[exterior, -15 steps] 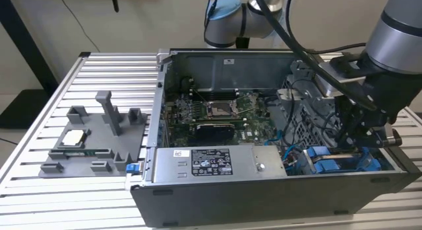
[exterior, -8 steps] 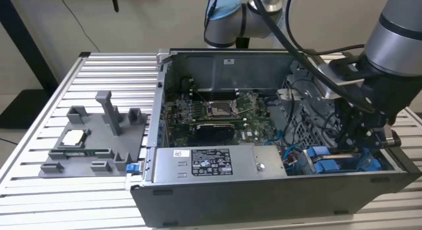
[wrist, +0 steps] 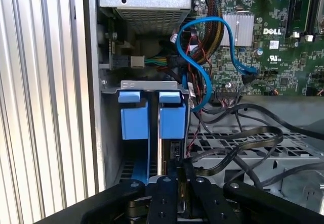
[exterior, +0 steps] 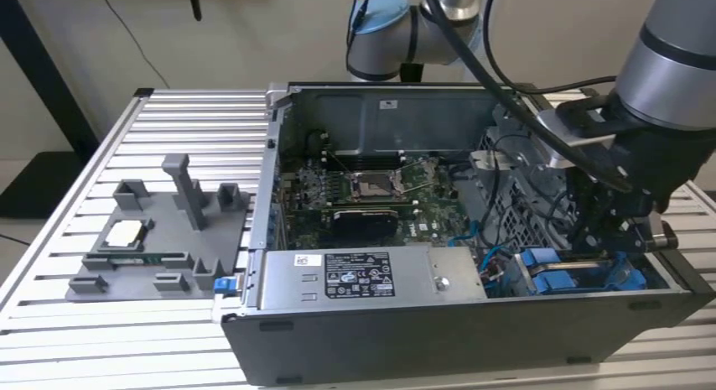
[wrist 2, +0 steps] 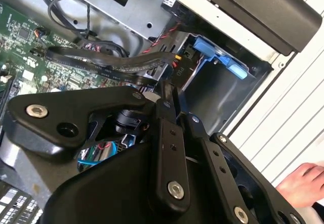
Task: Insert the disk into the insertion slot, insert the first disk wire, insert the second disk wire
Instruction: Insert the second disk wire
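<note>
The insertion slot (wrist: pixel 142 85) is a grey metal bay in the case corner, at the exterior view's lower right (exterior: pixel 582 277). Two blue carrier ends stand in it side by side. The disk (wrist: pixel 172 120) is the one nearer the cable bundle, with a thin silver edge along its blue frame. My gripper (wrist: pixel 177 169) reaches down into the bay (exterior: pixel 609 239) with its fingers (wrist 2: pixel 164 100) pressed together just over the disk's end. Something small and dark sits at the tips; I cannot tell what. A blue data wire (wrist: pixel 202 67) loops from the motherboard towards the disk. Black flat wires (wrist 2: pixel 116 64) run past the fingertips.
The open computer case (exterior: pixel 381 96) lies on a slatted aluminium table (exterior: pixel 179 113). A grey power-supply box (exterior: pixel 347 277) fills the case's front. A grey fixture plate (exterior: pixel 146 239) lies at the exterior view's left. A person's hand (wrist 2: pixel 304 183) rests on the table beside the case.
</note>
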`<state>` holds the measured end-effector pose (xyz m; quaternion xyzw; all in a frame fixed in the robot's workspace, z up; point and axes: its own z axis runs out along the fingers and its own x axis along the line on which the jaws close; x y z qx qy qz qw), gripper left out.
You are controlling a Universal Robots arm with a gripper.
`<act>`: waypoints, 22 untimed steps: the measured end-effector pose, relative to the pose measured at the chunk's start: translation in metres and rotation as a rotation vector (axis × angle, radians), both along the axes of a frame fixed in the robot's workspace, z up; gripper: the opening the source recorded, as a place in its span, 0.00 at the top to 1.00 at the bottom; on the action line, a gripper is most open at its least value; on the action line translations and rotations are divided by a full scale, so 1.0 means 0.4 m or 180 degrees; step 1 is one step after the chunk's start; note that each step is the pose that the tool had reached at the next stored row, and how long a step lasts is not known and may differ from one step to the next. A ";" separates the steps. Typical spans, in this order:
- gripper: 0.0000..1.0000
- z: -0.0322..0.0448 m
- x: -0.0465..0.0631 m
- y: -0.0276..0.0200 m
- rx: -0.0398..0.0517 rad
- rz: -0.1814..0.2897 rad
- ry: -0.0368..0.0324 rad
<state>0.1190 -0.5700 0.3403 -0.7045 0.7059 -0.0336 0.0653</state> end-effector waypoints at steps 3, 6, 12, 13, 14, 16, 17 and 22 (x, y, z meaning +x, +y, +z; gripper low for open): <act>0.84 -0.001 -0.001 0.001 0.0000 0.0000 0.0000; 0.84 -0.005 -0.002 0.001 0.0003 0.0000 -0.0002; 0.84 -0.017 -0.002 0.001 -0.0003 0.0000 -0.0012; 0.84 -0.019 -0.002 0.001 0.0002 0.0000 -0.0012; 0.82 -0.018 -0.002 0.001 0.0003 0.0000 -0.0012; 0.76 -0.009 -0.002 0.001 0.0003 0.0000 -0.0009; 0.76 -0.002 -0.002 0.001 0.0000 0.0000 -0.0007; 0.76 0.013 -0.002 0.001 0.0001 0.0000 0.0007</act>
